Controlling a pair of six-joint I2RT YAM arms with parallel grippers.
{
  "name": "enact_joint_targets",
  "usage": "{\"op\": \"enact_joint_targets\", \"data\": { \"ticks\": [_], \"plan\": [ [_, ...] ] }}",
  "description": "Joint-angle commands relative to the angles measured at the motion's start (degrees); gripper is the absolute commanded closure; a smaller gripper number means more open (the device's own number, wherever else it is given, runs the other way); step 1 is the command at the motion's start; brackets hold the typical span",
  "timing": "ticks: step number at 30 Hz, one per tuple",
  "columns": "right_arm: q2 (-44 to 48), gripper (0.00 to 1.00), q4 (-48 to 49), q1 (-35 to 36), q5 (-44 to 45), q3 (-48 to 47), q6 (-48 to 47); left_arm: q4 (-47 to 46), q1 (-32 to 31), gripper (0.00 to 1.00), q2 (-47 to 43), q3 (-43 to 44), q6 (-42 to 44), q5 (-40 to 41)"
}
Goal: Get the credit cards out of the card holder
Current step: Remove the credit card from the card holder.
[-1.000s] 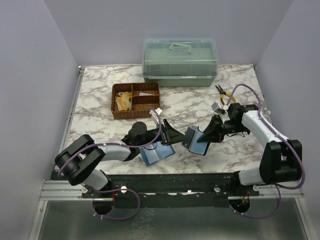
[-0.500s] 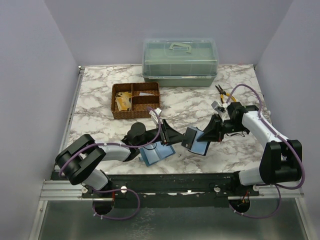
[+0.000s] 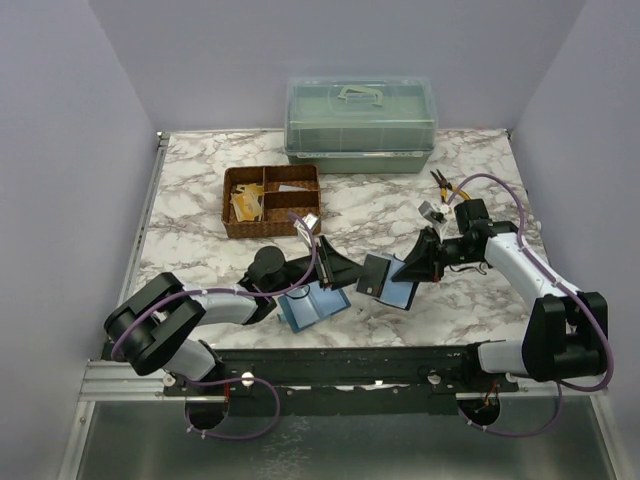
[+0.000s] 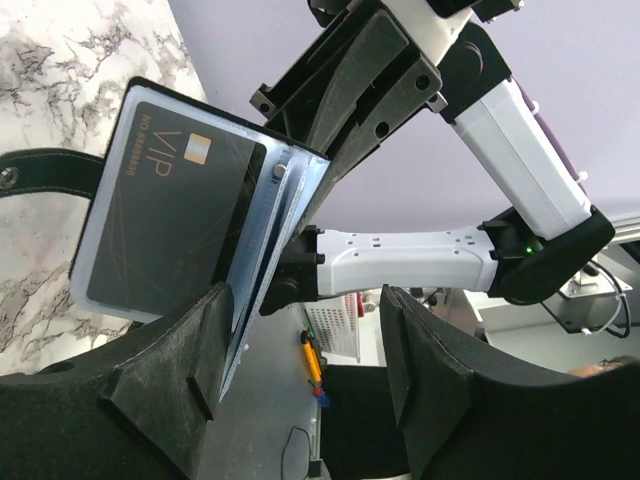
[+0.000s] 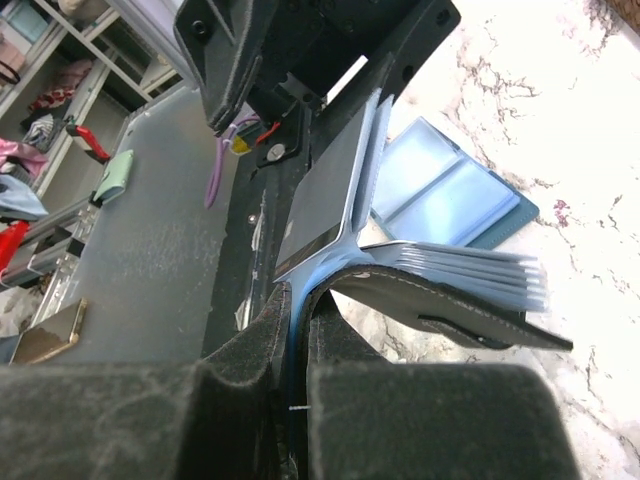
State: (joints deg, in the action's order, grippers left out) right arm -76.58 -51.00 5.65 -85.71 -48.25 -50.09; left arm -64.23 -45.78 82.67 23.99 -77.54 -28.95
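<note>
Right gripper pinches the card holder; left gripper stands spread, hiding a corner of the black "VIP" card, its smaller print unreadable.

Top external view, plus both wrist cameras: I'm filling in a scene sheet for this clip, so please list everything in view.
table: one, white-grey marble, under everything
storage box: one, translucent green, lidded, back centre
wicker tray: one, brown, divided, left of centre, flat tan pieces inside
pliers: one, yellow handles, back right
flat folder: one, light blue, on the table near the front edge
card holder: one, black outside and blue-grey inside, held open above the table centre
VIP card: one, dark, in the card holder's front sleeve
left gripper: one, black, open at the card holder's edge
right gripper: one, black, shut on the card holder
</note>
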Motion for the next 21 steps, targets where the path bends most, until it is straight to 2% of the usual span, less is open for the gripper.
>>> {"op": "enact_joint_targets", "data": {
  "ticks": [1,9,14,17,21],
  "plan": [
    [0.59,1.0,6.27,0.5,0.43,0.38,6.02,-2.26,0.08,0.34,-0.18,0.82,-0.54,-1.77],
    [-0.13,1.0,7.57,0.59,0.13,0.47,8.03,1.2,1.0,0.36,-2.94,-0.7,1.33,0.74],
    [-0.15,1.0,6.97,0.59,-0.7,0.4,7.46,20.2,1.3,0.32,-11.88,0.13,8.65,9.04],
    [-0.36,1.0,6.84,0.59,-0.89,0.33,7.35,30.43,1.26,0.21,-15.99,1.27,10.84,14.17],
    [-0.84,1.0,6.18,0.68,-1.29,0.01,6.75,33.83,1.31,0.17,-14.67,2.12,11.21,14.15]
  ]
}}
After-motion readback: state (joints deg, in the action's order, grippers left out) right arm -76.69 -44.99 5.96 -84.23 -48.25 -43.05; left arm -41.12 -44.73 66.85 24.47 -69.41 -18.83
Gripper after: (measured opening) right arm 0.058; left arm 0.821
